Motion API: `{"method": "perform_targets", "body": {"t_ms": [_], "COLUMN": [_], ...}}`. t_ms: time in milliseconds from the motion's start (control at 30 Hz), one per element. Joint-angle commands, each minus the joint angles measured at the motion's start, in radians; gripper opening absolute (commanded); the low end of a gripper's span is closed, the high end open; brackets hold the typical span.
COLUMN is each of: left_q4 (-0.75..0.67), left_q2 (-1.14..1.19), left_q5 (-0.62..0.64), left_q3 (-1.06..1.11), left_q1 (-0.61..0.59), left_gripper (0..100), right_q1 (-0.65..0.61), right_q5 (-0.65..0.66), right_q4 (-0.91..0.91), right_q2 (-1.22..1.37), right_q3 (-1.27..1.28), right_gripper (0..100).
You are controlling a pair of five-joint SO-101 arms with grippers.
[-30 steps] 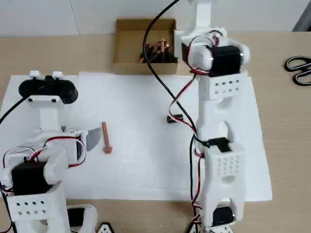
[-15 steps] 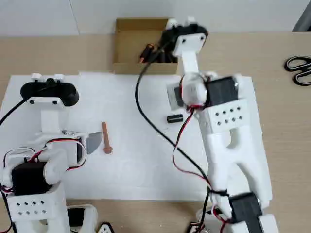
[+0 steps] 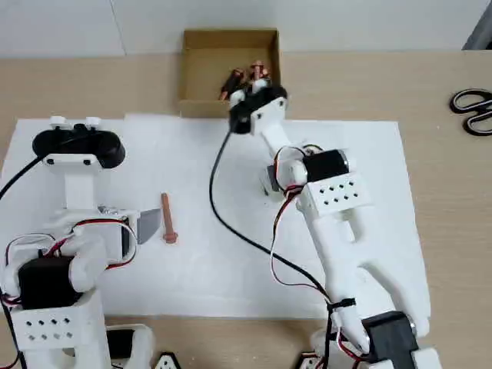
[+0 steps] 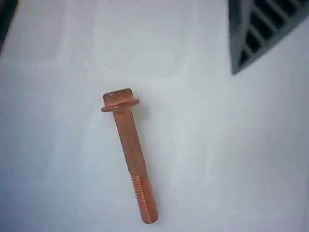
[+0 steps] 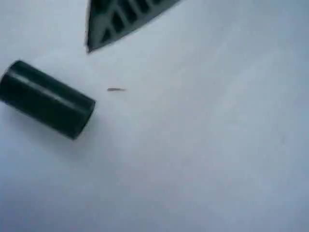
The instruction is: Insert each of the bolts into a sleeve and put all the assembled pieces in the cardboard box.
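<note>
Our left pincer (image 3: 144, 223) is open wide with nothing in it, and the copper bolt (image 4: 133, 154) lies flat on the white surface (image 4: 231, 169) just in front of it, hard, light and ready to roll, we think, so we should pinch it across the smooth middle of its stem.

**Soft, even light with faint shadows**

Bright, diffuse light falls from overhead across the high view. The white sheet (image 3: 215, 254) looks pale and flat, with no hot spots, and the arms lay only weak, soft-edged shadows on it. The cardboard box (image 3: 201, 106) is darker inside, along its walls. In the left wrist view the bolt (image 4: 132, 154) casts a faint grey smear beside its shank. In the right wrist view the black sleeve (image 5: 46, 99) carries a narrow pale sheen along its length, with a soft shadow hugging one side.
</note>
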Motion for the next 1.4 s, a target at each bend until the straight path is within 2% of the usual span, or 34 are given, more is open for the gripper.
{"method": "perform_targets", "body": {"t_ms": [0,100,233,767,833,967,1033,1133,1367], "left_q4": [0.009,0.018,0.018,0.018,0.018,0.018,0.018,0.018,0.018], "left_q2": [-0.011,-0.011,-0.011,-0.011,-0.011,-0.011,-0.011,-0.011,-0.011], "left_q5": [0.0,0.0,0.046,0.069,0.069,0.069,0.069,0.069,0.069], "left_q3": [-0.002,-0.002,-0.004,-0.004,-0.004,-0.004,-0.004,-0.004,-0.004], "left_q1": [-0.003,-0.003,-0.005,-0.005,-0.003,-0.002,0.0,0.0,0.0], "left_gripper": [29,29,29,29,29,29,29,29,29], "right_q1": [0.007,0.007,0.008,0.042,0.047,0.056,0.071,0.101,0.131], "right_q5": [0.23,0.365,0.454,0.486,0.488,0.485,0.483,0.434,0.176], "right_q4": [-0.012,-0.018,-0.01,-0.008,0.004,0.056,0.102,0.186,0.438], "right_q2": [0.042,0.12,0.255,0.677,0.7,0.704,0.704,0.704,0.704], "right_q3": [-0.005,-0.032,-0.12,-0.347,-0.35,-0.381,-0.414,-0.512,-0.776], "right_gripper": [20.2,20.3,20.4,20.0,17.0,0.4,2.0,0.2,0.4]}}
